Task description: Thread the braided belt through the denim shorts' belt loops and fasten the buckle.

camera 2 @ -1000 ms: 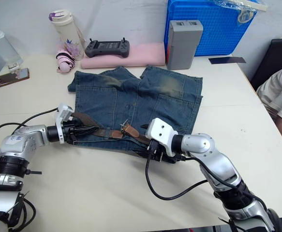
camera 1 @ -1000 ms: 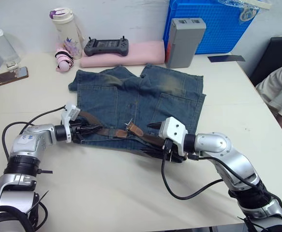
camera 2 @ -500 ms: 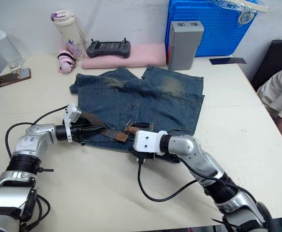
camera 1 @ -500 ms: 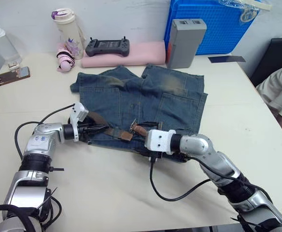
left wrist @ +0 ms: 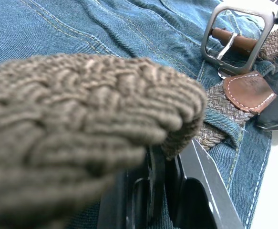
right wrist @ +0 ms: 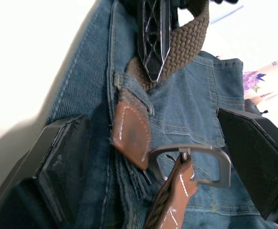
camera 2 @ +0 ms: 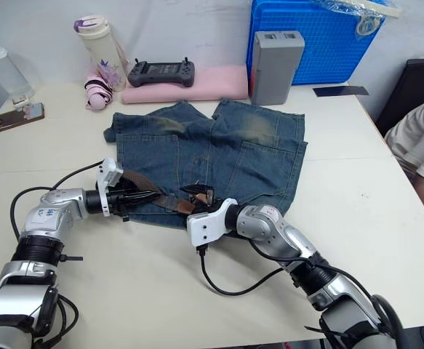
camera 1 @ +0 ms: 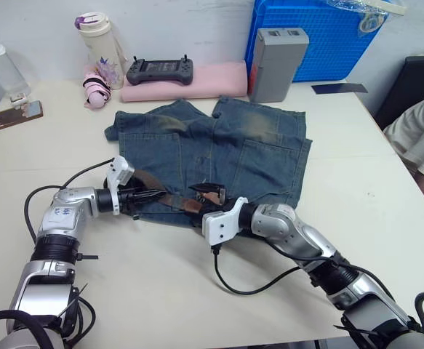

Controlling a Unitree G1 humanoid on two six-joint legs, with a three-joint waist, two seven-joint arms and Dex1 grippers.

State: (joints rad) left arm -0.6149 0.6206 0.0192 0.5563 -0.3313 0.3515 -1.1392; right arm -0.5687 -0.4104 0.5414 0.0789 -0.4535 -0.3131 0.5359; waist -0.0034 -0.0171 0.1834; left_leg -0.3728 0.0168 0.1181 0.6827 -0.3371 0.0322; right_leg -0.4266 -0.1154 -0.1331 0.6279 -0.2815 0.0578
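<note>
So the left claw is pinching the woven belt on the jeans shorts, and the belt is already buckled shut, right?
Not buckled. In the right wrist view the buckle is an open frame, with the tan belt tip lying beside it, not through it. The left gripper does pinch the braided belt on the denim shorts.

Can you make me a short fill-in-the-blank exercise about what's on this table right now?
1. The left gripper is shut on the braided ____.
2. The buckle lies between the open fingers of the ____ gripper.
3. The denim shorts lie on a table, with a game controller resting on a ____ cloth pad behind them.
4. The grey box stands in front of a ____ crate.

Missing words: belt; right; pink; blue
</note>
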